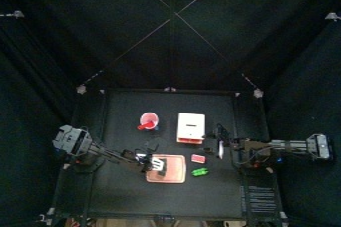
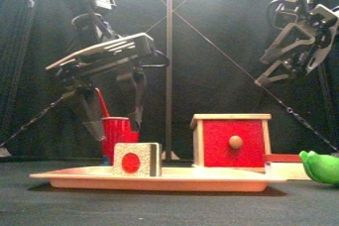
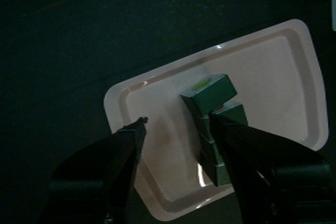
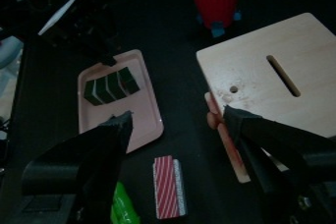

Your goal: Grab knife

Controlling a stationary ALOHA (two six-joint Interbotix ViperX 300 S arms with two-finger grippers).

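Step in hand: approach for the knife; no grasp made yet.
Knife location: not made out; the slim reddish piece (image 4: 226,141) along one edge of the wooden box (image 4: 282,66) is its drawer front.
Right gripper (image 4: 178,120): fingers spread wide, nothing between them; raised above the counter, with the box's drawer front near one finger.
Left gripper (image 3: 182,122): fingers spread nearly to full width, holding nothing; it hangs over the tray, above the green block (image 3: 210,98). Leave it there.
Alignment: once the knife is found, centre the right gripper over the middle of the knife and turn the wrist so the fingers straddle it across its narrow width.
Descent: lower vertically until the fingertips reach the counter on both sides.
Hazard: the box-side finger has little room and may land on the box top or push the drawer front.
Closure: close fully, then lift straight up.
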